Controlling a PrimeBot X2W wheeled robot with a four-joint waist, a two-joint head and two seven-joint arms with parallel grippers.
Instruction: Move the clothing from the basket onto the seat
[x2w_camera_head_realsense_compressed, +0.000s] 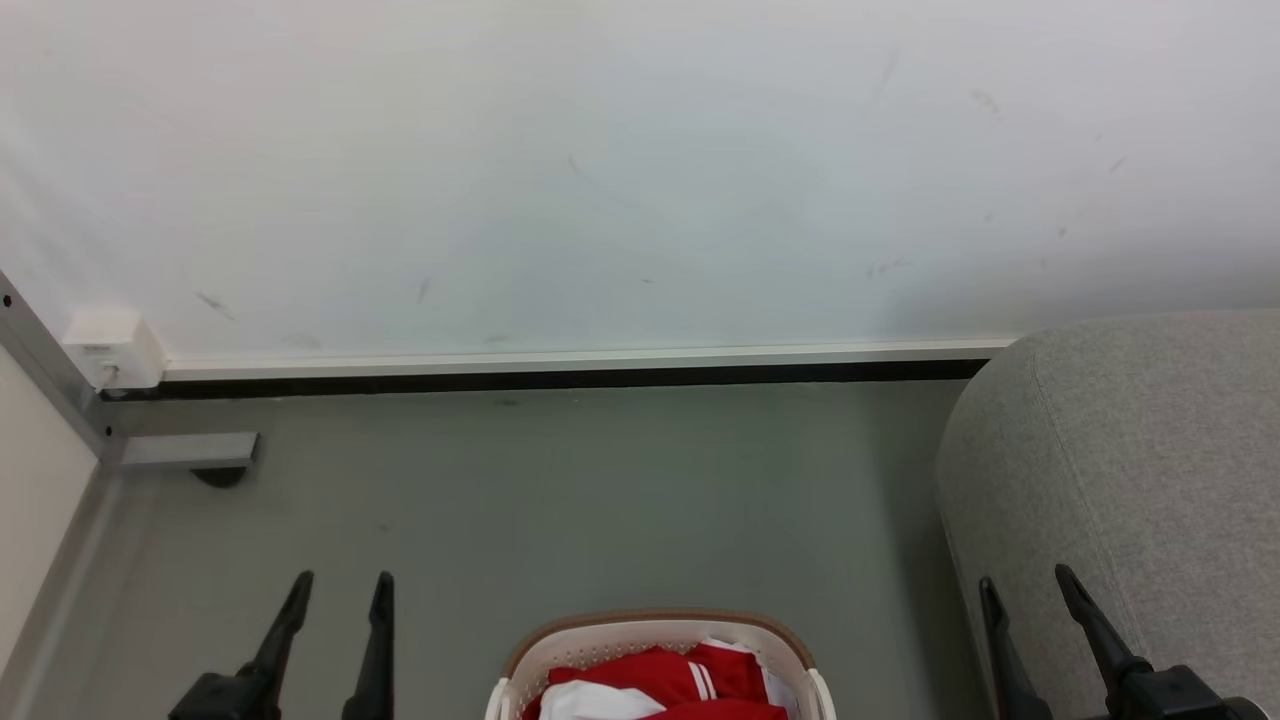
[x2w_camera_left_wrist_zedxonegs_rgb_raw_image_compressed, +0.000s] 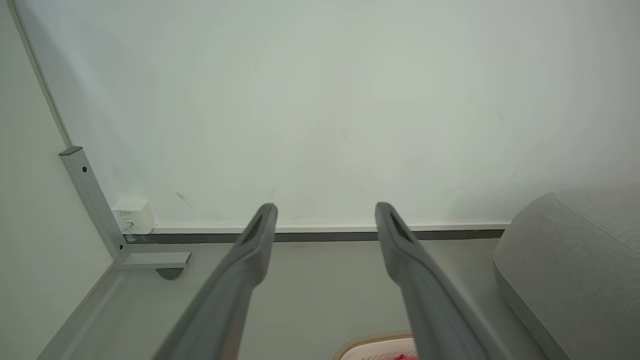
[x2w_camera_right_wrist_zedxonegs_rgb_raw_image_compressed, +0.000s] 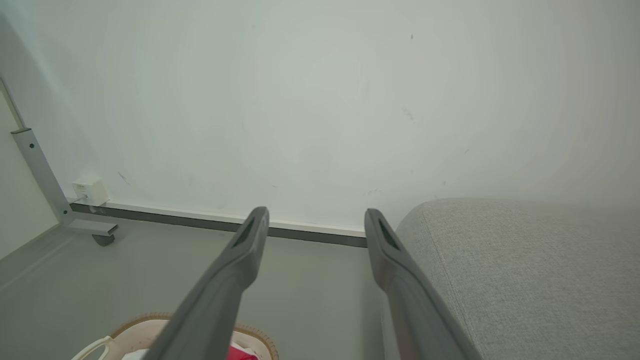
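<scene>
Clothing: the red clothing (x2w_camera_head_realsense_compressed: 668, 676) with thin white stripes lies in a bunch inside the basket, at the bottom middle of the head view. It is not on the seat yet.
How it will handle: it looks soft, light and floppy. It will likely sag and hang down when it is lifted. It will not break, but a loose end could catch on the rim.
Where to grab: a puffed-up red fold at the top of the pile looks like the best spot to pinch. A white bit shows there too, and I cannot tell if it is part of the red clothing or another cloth.
Basket: the basket (x2w_camera_head_realsense_compressed: 650, 620) is cream plastic, hard and smooth, with an oval shape, little holes in its wall and a brown band on the rim. It sits on the floor.
Seat: the seat (x2w_camera_head_realsense_compressed: 1130, 450) is big and grey, with rough woven cloth, round edges and a thin seam. It fills the right side, near the basket.
Left gripper: the left gripper (x2w_camera_head_realsense_compressed: 345, 580) is at the lower left, over the floor. Its two dark fingers are spread apart and hold nothing.
Right gripper: the right gripper (x2w_camera_head_realsense_compressed: 1024, 578) is at the lower right, in front of the seat. Its fingers are spread too and hold nothing.
Floor: the floor (x2w_camera_head_realsense_compressed: 600, 500) is grey, flat and smooth.
Wall: the wall (x2w_camera_head_realsense_compressed: 600, 180) is white, with a few small dark marks.
</scene>
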